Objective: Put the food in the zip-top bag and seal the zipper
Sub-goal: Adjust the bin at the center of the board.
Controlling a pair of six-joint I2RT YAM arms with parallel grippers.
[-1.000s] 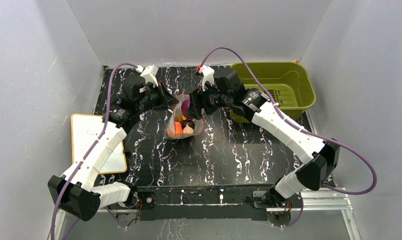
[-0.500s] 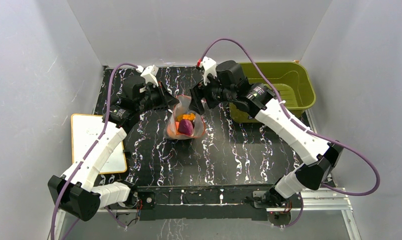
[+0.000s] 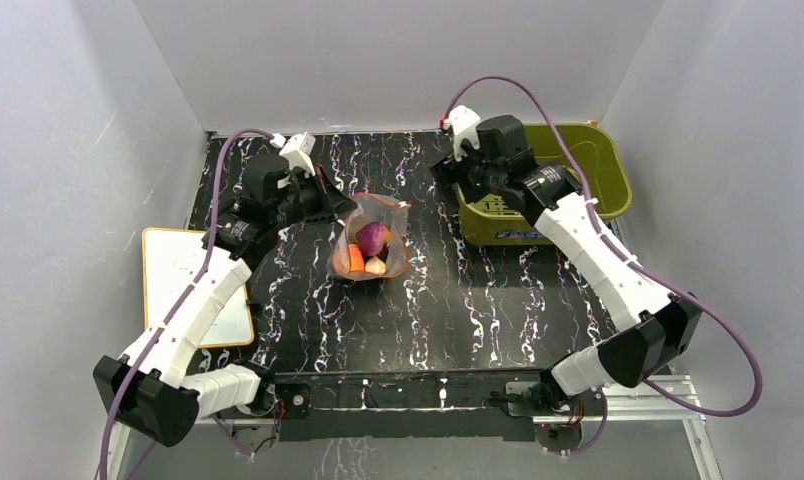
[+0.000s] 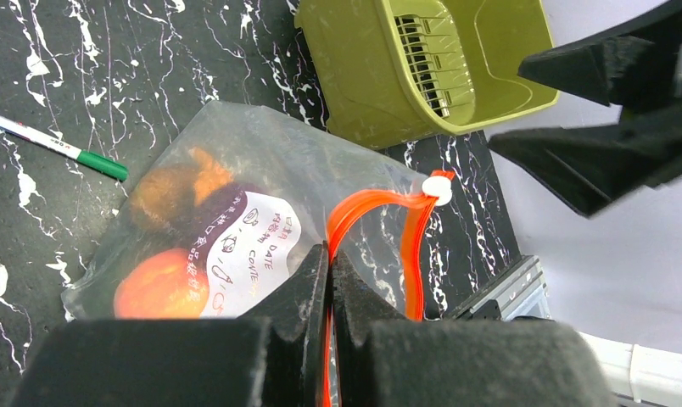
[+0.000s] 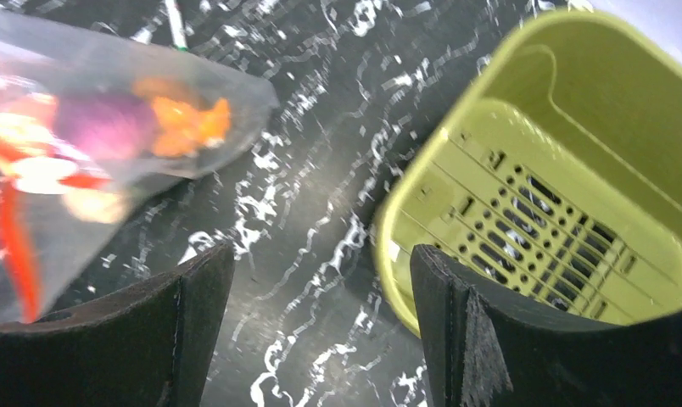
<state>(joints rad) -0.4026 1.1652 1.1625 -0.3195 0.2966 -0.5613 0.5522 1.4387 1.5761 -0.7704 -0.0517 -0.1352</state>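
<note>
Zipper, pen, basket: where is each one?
Zipper (image 4: pixel 376 199): left wrist view, on the red-orange strip's curved top.
Pen (image 4: pixel 53 146): left wrist view, on its white barrel.
Basket (image 4: pixel 359 89): left wrist view, on its outer wall.

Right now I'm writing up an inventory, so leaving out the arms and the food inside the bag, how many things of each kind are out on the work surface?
zip-top bag: 1
green basket: 1
pen: 1
white board: 1
Total: 4
</note>
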